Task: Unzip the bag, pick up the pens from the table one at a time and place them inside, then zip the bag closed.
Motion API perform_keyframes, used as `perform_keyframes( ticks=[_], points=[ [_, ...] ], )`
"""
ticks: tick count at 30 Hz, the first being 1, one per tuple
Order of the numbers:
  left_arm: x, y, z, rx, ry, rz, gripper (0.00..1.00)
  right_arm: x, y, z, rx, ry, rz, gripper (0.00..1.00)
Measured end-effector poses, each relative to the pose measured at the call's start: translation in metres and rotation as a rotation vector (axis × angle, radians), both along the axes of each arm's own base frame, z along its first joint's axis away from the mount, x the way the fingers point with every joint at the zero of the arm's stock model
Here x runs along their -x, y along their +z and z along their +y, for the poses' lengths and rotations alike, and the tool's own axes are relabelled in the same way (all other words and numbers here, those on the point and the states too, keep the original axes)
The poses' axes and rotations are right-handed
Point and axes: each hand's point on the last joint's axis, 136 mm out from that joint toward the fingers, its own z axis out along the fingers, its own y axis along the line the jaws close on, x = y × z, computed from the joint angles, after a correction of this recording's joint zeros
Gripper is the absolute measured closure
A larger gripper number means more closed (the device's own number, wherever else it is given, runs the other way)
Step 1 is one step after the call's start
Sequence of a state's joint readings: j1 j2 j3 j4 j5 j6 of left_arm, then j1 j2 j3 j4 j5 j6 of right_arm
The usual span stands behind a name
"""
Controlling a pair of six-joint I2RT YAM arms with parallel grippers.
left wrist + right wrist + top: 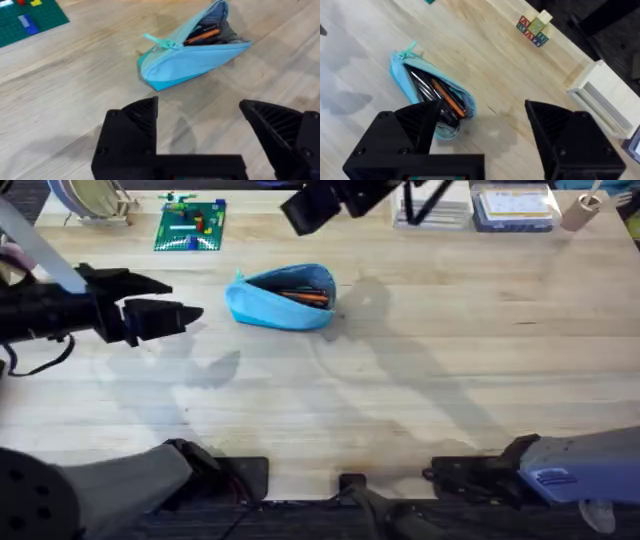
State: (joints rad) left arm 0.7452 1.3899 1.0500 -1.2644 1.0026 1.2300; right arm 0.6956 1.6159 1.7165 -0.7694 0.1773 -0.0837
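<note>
The light blue bag lies on the table at the middle back. Its zipper is open, and orange and dark pens lie inside it. My left gripper hovers just left of the bag, open and holding nothing. The left wrist view shows the bag, its zipper pull and the pens beyond the open left gripper. My right gripper hangs high over the bag as a dark shape. The right wrist view has the right gripper open above the bag and pens.
A green baseplate with small bricks lies at the back left, beside a rack. Clear boxes stand at the back right. Wooden letter blocks and a white box sit near the table's edge.
</note>
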Motion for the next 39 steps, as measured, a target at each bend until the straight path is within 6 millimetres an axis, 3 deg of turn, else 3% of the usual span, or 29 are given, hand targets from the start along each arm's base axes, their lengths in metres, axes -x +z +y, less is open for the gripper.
perform_keyframes(
  ticks=[11, 20, 31, 39],
  points=[
    [-0.008, -0.001, 0.041, -0.138, 0.051, -0.133, 0.007, 0.000, -0.017, 0.063, 0.044, 0.097, 0.047, 0.005],
    [-0.015, 0.001, 0.049, -0.190, 0.047, -0.181, 0.008, -0.002, -0.031, 0.079, 0.023, 0.082, 0.074, 0.005],
    [-0.018, 0.001, 0.053, -0.216, 0.043, -0.206, 0.007, -0.004, -0.018, 0.104, -0.126, 0.107, 0.079, 0.006],
    [-0.018, 0.001, 0.053, -0.249, 0.014, -0.235, 0.007, -0.006, -0.027, 0.123, -0.177, 0.145, 0.106, 0.006]
  ],
)
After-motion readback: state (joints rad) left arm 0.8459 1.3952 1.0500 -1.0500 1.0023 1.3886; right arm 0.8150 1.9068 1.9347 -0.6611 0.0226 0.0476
